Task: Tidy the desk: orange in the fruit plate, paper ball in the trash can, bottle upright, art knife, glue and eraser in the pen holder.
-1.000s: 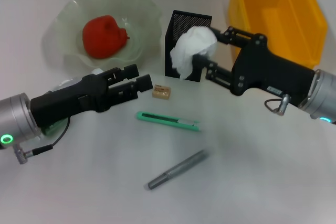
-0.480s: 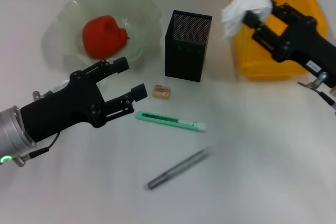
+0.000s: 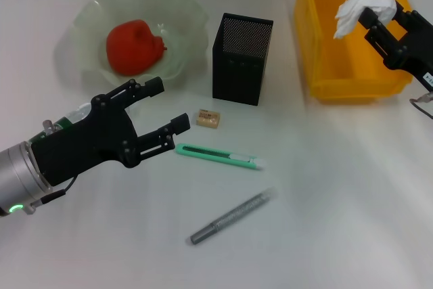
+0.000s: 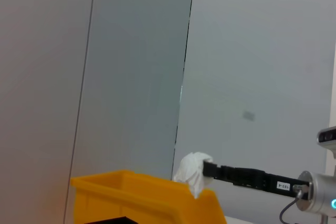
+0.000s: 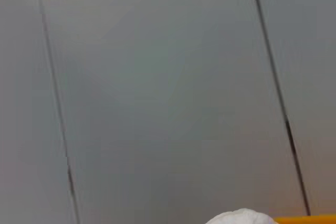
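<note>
No text, brand or number can be read anywhere in these views. A small white label with dark marks sits on the right arm (image 4: 283,185) behind the paper ball (image 4: 192,170), above the yellow trash can (image 4: 142,198), but its characters are too small to make out. The same kind of white label shows on that arm near the trash can's right wall in the head view, equally unreadable.
</note>
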